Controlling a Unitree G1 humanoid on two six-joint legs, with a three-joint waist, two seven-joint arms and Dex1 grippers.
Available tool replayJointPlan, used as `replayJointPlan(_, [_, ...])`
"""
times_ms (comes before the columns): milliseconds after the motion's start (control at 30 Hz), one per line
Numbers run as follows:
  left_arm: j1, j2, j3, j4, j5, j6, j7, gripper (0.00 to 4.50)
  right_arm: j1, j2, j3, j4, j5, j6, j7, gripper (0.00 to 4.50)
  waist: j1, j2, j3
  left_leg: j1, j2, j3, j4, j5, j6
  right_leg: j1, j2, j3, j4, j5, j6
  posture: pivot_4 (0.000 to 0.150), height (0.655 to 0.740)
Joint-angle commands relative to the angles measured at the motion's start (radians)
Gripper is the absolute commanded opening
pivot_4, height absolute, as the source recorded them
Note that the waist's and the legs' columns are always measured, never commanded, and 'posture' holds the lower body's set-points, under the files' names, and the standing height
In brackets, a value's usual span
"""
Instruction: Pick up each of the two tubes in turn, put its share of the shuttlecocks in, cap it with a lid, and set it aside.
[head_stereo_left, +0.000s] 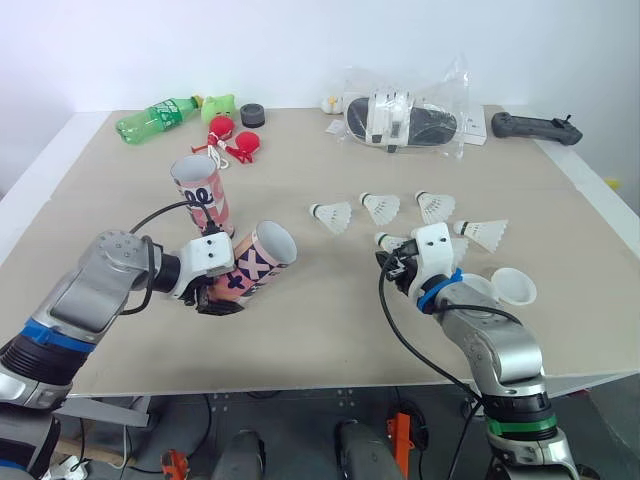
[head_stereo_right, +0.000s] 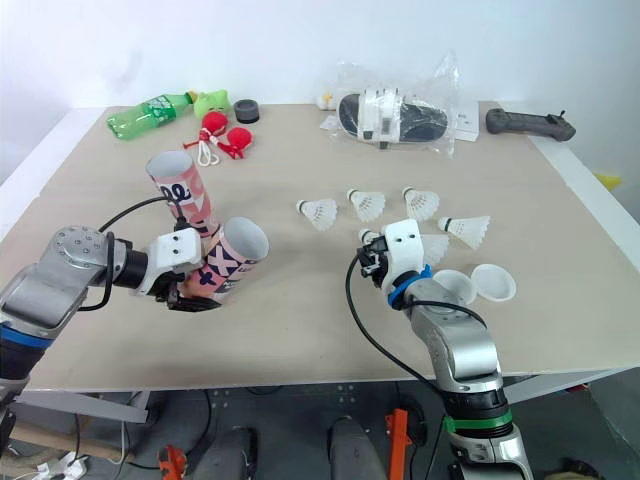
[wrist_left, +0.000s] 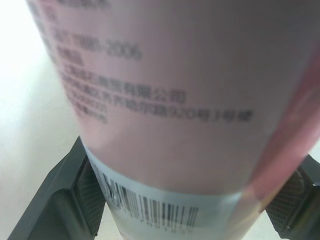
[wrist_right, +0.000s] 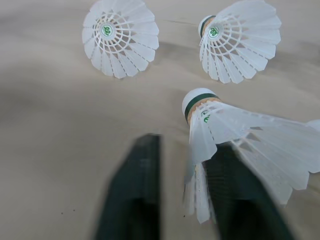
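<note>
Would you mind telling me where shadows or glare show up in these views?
Left wrist view: the table beside the held tube is washed out white. Right wrist view: soft shadows lie under the shuttlecocks. Left eye view: the plastic bag glints.

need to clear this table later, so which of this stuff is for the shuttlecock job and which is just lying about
Job: tilted tube, standing tube, shuttlecocks, lids.
Lying about: bottle, green toy, red toys, black disc, bag, controller.
</note>
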Motion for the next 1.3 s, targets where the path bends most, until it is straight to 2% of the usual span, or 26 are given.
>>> replayJointPlan(33, [0.022,-0.008,-0.031,0.008,0.017,0.006,-0.004,3.66,-0.009,0.000,-0.029,-0.031,-0.006,-0.040,0.005,0.04,0.000,0.000,0.000,0.000,0.000,0.000,0.000,0.000,0.000,0.000,0.000,0.000,0.000,0.000,0.000,0.150,0.7400])
replayJointPlan(200, [0.019,-0.013,-0.029,0.010,0.018,0.004,-0.007,3.66,0.010,-0.020,-0.050,-0.102,0.025,-0.041,0.049,0.04,0.003,0.000,0.000,0.000,0.000,0.000,0.000,0.000,0.000,0.000,0.000,0.000,0.000,0.001,0.001,0.150,0.7400])
replayJointPlan(367, [0.017,-0.018,-0.031,0.013,0.016,0.008,-0.009,3.66,0.006,-0.074,-0.108,-0.305,0.222,-0.033,0.235,0.04,0.005,0.001,0.000,0.000,0.000,0.000,0.000,0.000,0.000,0.000,0.000,0.000,0.000,0.001,0.003,0.150,0.7400])
replayJointPlan(500, [0.010,-0.022,-0.038,0.019,0.017,0.015,-0.015,3.66,-0.128,-0.200,-0.168,-0.349,0.420,0.023,0.409,0.04,0.005,0.001,0.000,0.000,0.000,0.000,0.001,0.000,0.000,0.000,0.000,0.000,0.000,0.001,0.001,0.150,0.7400])
replayJointPlan(567, [0.005,-0.025,-0.041,0.023,0.019,0.012,-0.016,3.66,-0.201,-0.285,-0.139,-0.327,0.438,0.023,0.505,0.04,0.005,0.001,0.001,0.001,0.000,0.000,0.001,0.000,0.000,0.001,0.000,0.000,0.000,0.001,0.001,0.150,0.7400])
replayJointPlan(667, [-0.001,-0.030,-0.046,0.029,0.022,0.011,-0.018,3.66,-0.282,-0.384,-0.044,-0.280,0.396,-0.025,0.645,0.04,0.006,0.001,0.000,0.002,0.000,0.000,0.000,0.000,0.001,0.002,0.000,0.000,-0.001,0.000,0.000,0.150,0.7400])
replayJointPlan(767, [-0.005,-0.031,-0.052,0.032,0.028,0.006,-0.026,3.66,-0.394,-0.438,0.097,-0.202,0.287,-0.105,0.767,0.04,0.006,0.001,0.000,0.002,0.000,0.000,0.000,0.000,0.001,0.002,0.000,0.000,-0.001,-0.001,0.000,0.150,0.7400])
replayJointPlan(967, [-0.015,-0.040,-0.054,0.034,0.038,0.005,-0.032,3.66,-0.563,-0.377,0.284,-0.022,0.110,-0.253,0.873,0.04,0.010,0.001,0.000,0.001,0.000,0.000,0.000,0.000,0.001,0.002,0.000,0.000,-0.001,-0.001,0.000,0.150,0.7400])
replayJointPlan(1267, [-0.004,-0.047,-0.046,0.018,0.037,0.018,-0.028,3.66,-0.575,-0.291,0.426,0.050,-0.030,-0.313,0.932,0.04,0.012,0.002,0.000,0.000,-0.001,0.000,0.000,0.000,0.001,0.001,-0.001,0.000,0.000,0.000,0.005,0.150,0.7400])
replayJointPlan(1300, [-0.004,-0.047,-0.046,0.017,0.037,0.019,-0.028,3.66,-0.575,-0.278,0.419,0.053,-0.032,-0.311,0.925,0.33,0.012,0.002,0.000,0.000,-0.001,0.000,0.000,0.000,0.001,0.001,-0.001,0.000,0.000,0.000,0.005,0.150,0.7400])
